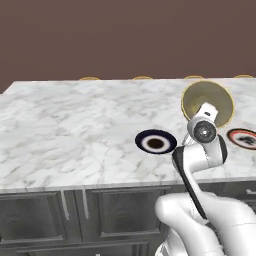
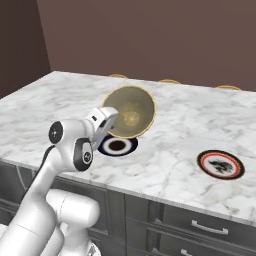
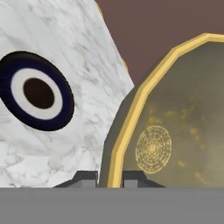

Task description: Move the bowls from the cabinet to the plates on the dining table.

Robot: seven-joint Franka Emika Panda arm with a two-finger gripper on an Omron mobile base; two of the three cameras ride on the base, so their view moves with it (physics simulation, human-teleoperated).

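My gripper (image 3: 110, 177) is shut on the rim of the olive-yellow bowl (image 1: 207, 102), which I hold tipped on its side in the air above the dining table (image 1: 75, 130). The bowl (image 2: 130, 111) shows its inside to the cameras; in the hand view the bowl (image 3: 175, 131) fills the right half. The navy-rimmed plate (image 1: 156, 142) lies flat on the marble below and left of the bowl, the same plate (image 3: 36, 91) showing at left in the hand view. The red-orange-rimmed plate (image 2: 220, 164) lies farther right near the front edge. The cabinet is under the marble top.
The marble top's front edge (image 1: 100, 185) runs over dark grey drawers (image 2: 200, 225). Tan chair backs (image 1: 142, 78) peek over the far edge. A brown wall stands behind.
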